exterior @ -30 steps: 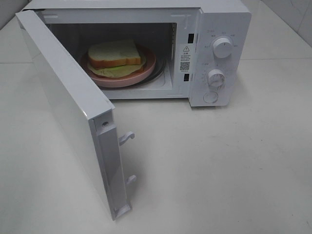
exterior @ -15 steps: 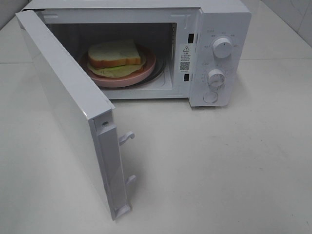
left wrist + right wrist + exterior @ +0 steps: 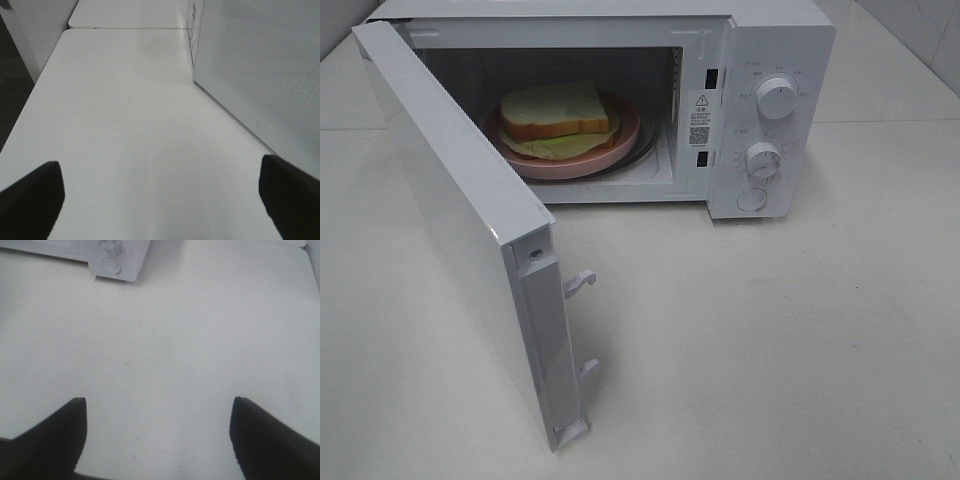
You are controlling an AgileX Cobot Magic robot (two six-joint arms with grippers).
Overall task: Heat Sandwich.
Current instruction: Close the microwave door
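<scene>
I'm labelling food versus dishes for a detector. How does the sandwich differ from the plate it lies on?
The sandwich is squarish, white bread over green filling; the plate is round and plain pink. The sandwich is smaller than the plate, whose rim shows beyond it. The sandwich lies on top; the plate sits beneath it. Both are inside the open microwave.

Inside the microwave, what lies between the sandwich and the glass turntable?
The round pink plate: the sandwich lies on it, and it sits on the turntable. Only the exterior high view shows this.
</scene>
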